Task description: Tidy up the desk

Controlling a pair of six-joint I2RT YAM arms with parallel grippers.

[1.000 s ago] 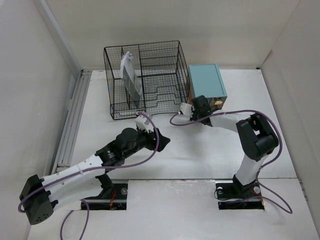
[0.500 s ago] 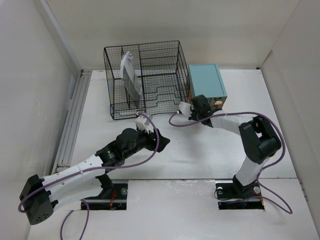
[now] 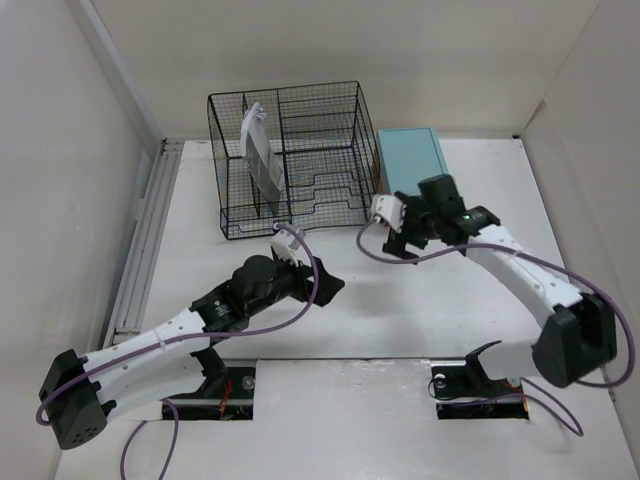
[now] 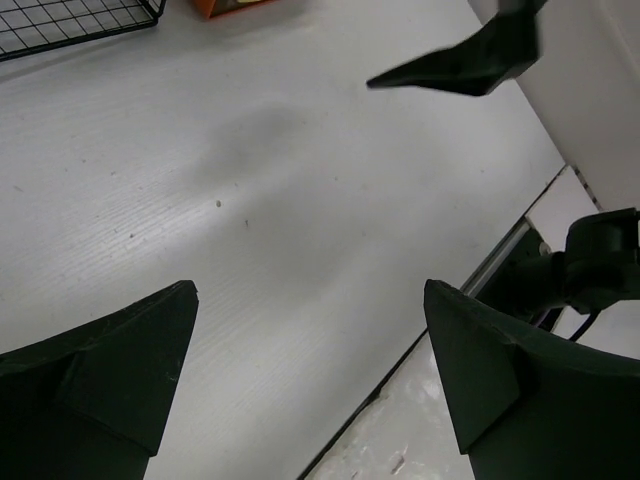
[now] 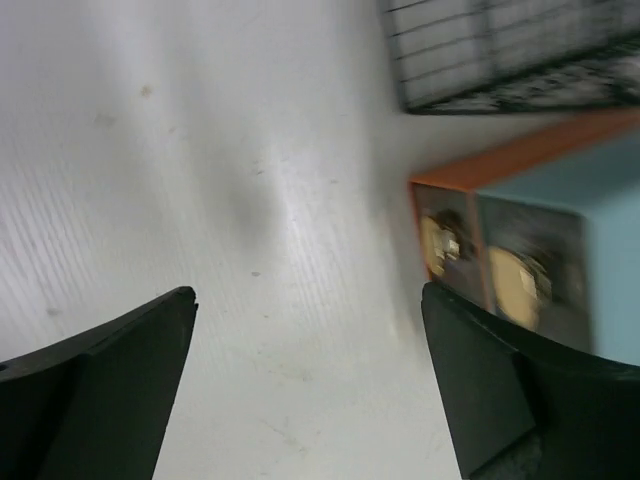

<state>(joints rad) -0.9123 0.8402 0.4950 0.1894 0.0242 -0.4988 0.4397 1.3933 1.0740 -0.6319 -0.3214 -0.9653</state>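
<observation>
The desk (image 3: 420,310) is a flat white tabletop. My left gripper (image 3: 330,286) hovers well above its middle, open and empty; in the left wrist view the gripper (image 4: 310,292) has only bare desk (image 4: 300,150) between its dark fingers (image 4: 110,370). My right gripper (image 3: 393,237) hangs open just in front of the teal drawer box (image 3: 411,160). In the right wrist view that gripper (image 5: 307,296) frames bare desk (image 5: 200,150), with the drawer box's front (image 5: 500,265) off to the right, apart from the fingers.
A black wire-mesh organizer (image 3: 290,155) stands at the back, left of the drawer box, with a grey-white flat item (image 3: 258,150) upright in its left slot. A grey metal rail (image 3: 140,250) runs along the desk's left edge. Pale walls close in on three sides.
My right gripper has opened and pulled back and up from the drawer box front, its elbow swinging out to the right. My left gripper has opened wider, staying in place.
</observation>
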